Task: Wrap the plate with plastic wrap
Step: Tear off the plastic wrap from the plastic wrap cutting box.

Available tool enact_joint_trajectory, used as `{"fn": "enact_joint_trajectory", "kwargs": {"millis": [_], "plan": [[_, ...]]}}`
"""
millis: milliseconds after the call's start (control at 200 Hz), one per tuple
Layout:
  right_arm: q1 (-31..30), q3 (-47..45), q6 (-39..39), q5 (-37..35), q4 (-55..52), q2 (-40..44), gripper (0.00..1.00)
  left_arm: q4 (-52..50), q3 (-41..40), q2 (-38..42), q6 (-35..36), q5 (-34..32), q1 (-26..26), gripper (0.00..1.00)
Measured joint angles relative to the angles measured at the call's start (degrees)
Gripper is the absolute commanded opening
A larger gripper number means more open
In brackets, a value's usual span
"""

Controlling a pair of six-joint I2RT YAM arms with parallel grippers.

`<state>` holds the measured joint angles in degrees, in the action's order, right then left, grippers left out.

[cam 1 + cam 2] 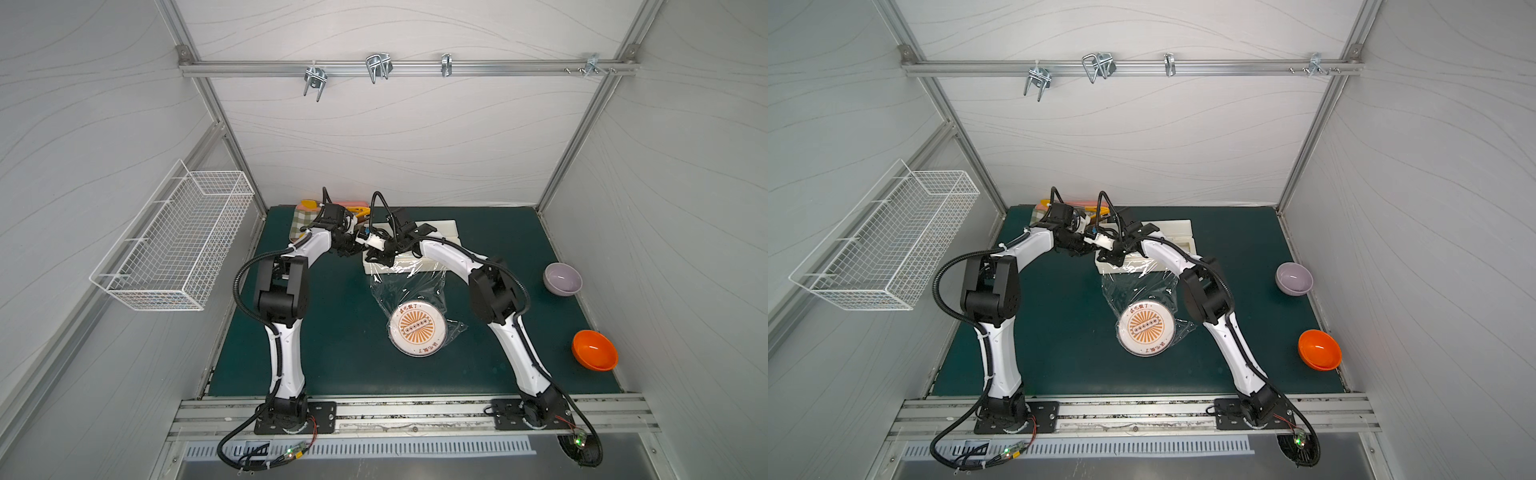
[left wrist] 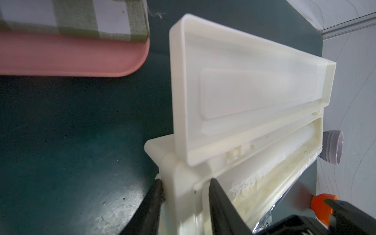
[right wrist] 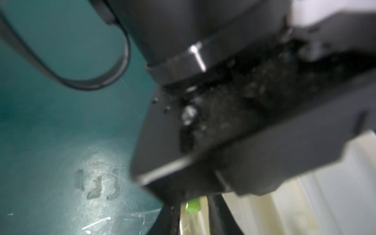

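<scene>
Low in the centre of the left wrist view, the left gripper (image 2: 186,181) is still part open around the end of the cream dispenser box (image 2: 183,205), whose lid (image 2: 244,87) stands open. If its coming hold slips, the box will likely skid and the cut go crooked. Just right of it in both top views, the right gripper (image 3: 190,212) straddles the green slider (image 3: 193,204), but blur hides whether it has pinched it. A loose hold could skip off, and the two wrists crowd closely enough to knock. Further right and lower, the plastic wrap (image 1: 409,286) runs from the box to the plate (image 1: 417,328), just below frame centre. A tug could bunch the film or drag the plate.
</scene>
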<state>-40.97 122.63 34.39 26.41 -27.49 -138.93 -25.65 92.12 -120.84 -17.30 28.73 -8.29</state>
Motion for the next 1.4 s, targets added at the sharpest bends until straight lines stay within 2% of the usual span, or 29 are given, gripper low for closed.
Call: {"fn": "enact_joint_trajectory", "kwargs": {"millis": [375, 485, 595, 680, 1080, 1396], "plan": [[-0.22, 0.00, 1.03, -0.63, -0.24, 0.00, 0.05, 1.75, -2.91, 1.14, 0.33, -1.64, -0.74, 0.28], [-0.35, 0.00, 1.29, -0.98, -0.28, 0.00, 0.00, 1.55, -2.80, 1.11, 0.70, -3.06, -1.20, 0.19], [-0.44, 0.00, 2.01, -1.29, -0.42, 0.00, 0.00, 0.48, -2.16, 1.07, 1.49, -4.68, -1.60, 0.06], [-0.46, 0.00, 2.86, -1.40, -0.61, 0.02, 0.00, -0.02, -1.84, 1.07, 2.08, -5.62, -1.81, 0.01], [-0.26, 2.40, 7.98, -4.96, -6.16, 0.15, 0.00, -4.87, 2.03, -0.42, 2.64, -7.93, -1.84, 0.00], [1.75, -3.61, 9.90, -7.43, -8.22, 4.68, 0.00, -6.80, 3.56, -1.18, 2.23, -8.00, -1.73, 0.00]]}}
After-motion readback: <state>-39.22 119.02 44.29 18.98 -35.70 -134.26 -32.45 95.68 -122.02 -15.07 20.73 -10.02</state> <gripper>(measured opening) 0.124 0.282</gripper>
